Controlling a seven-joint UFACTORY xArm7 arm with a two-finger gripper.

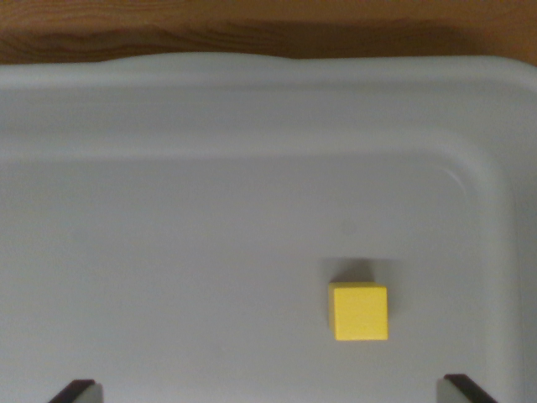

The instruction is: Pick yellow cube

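Both fingers (pixel 80 390) wide apart, empty

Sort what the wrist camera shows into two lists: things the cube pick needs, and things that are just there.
Needed for the pick:
- yellow cube, lying on the tray floor toward the wrist view's right
- gripper, only its fingertips showing at the bottom edge, spread wide and clear of the cube

Just there:
- grey tray, holding the cube
- wooden surface beyond the tray's far rim

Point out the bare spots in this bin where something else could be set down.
Most of the grey bin floor is bare: the whole stretch on the wrist view's left of the yellow cube, and the band between the cube and the far wall. The narrow strip between the cube and the wall on the wrist view's right is tightest.
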